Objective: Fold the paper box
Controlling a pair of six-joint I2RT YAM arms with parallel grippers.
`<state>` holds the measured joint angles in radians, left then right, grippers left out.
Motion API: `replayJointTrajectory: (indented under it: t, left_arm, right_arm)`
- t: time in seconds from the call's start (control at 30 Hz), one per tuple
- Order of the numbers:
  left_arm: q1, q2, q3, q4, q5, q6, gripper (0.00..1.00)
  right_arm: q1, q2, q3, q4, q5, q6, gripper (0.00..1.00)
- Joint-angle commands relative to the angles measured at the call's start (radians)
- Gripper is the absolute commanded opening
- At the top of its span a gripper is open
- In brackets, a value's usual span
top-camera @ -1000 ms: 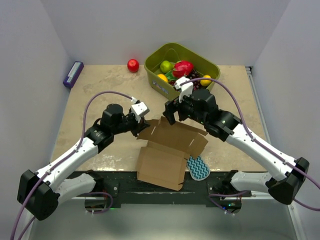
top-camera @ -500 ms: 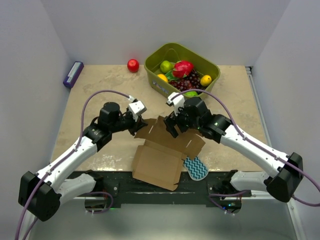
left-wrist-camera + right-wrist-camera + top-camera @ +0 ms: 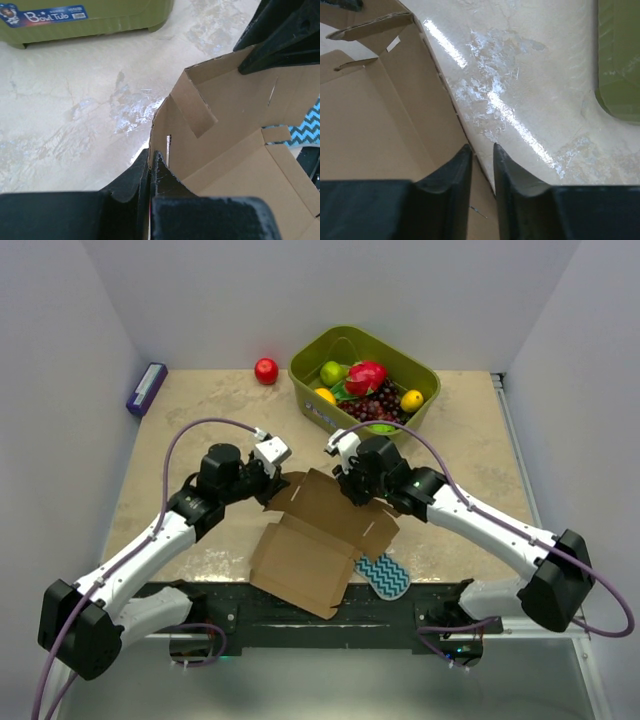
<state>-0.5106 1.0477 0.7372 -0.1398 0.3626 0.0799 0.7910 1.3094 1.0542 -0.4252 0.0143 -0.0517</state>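
**Paper box, part-folded.** The paper box point(image 3: 305, 550) lies at the middle of the table point(image 3: 190, 430), toward its near edge and between the two arms. Its near corner reaches over that edge. It remains largely an opened blank: the broad near panel rests flat, while the farther panel, with its slots and small flaps, is tilted up from the surface. On the left a side panel point(image 3: 200, 100) stands raised, its flap bent inward. The left gripper point(image 3: 151, 162) has its jaws fully closed on the upper edge of this raised panel. The right gripper point(image 3: 480, 150) straddles the rear wall's edge point(image 3: 440, 75), its jaws drawn to a narrow slit. Whether they already pinch the cardboard cannot be told. Judged from these views, the fold is at an early stage. One side is lifted and the rear wall is about to be worked. No wall is locked, no flap is tucked into a slot, and the lid panel lies open. A teal zigzag sponge point(image 3: 383, 575) lies just beside the box's right near corner. Farther back stands a green basket point(image 3: 312, 400) holding fruit, with a red ball point(image 3: 265, 370) to its left and a purple object point(image 3: 146, 388) at the table's far left corner.
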Motion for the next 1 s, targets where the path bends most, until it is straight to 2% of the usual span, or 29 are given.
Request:
replayJointTrajectory:
  t: [0.0, 0.17, 0.23, 0.4, 0.6, 0.73, 0.83, 0.93, 0.97]
  left_arm:
    - [0.006, -0.032, 0.004, 0.081, -0.073, -0.043, 0.00]
    - [0.006, -0.041, -0.007, 0.101, -0.106, -0.065, 0.00]
    - [0.006, -0.044, -0.004, 0.098, -0.140, -0.072, 0.00]
    - [0.006, -0.071, -0.004, 0.078, -0.253, -0.219, 0.00]
    - [0.004, -0.110, -0.056, 0.077, -0.425, -0.400, 0.00]
    - [0.006, -0.175, -0.071, 0.039, -0.549, -0.422, 0.00]
    - [0.006, -0.173, -0.108, 0.040, -0.561, -0.449, 0.00]
    - [0.004, -0.147, -0.183, 0.124, -0.510, -0.505, 0.00]
    - [0.001, -0.140, -0.215, 0.206, -0.501, -0.528, 0.00]
  right_arm:
    - [0.002, 0.025, 0.055, 0.052, -0.013, -0.020, 0.20]
    - [0.028, 0.074, 0.122, 0.052, 0.053, -0.043, 0.09]
    - [0.048, 0.099, 0.147, 0.058, 0.088, -0.057, 0.08]
    - [0.111, 0.145, 0.233, 0.054, 0.193, -0.109, 0.02]
    - [0.169, 0.247, 0.368, -0.021, 0.265, -0.145, 0.00]
    - [0.200, 0.289, 0.399, -0.008, 0.283, -0.135, 0.00]
    - [0.200, 0.301, 0.370, 0.037, 0.320, -0.128, 0.00]
    - [0.200, 0.298, 0.324, 0.101, 0.389, -0.151, 0.00]
    - [0.200, 0.292, 0.311, 0.117, 0.410, -0.163, 0.00]
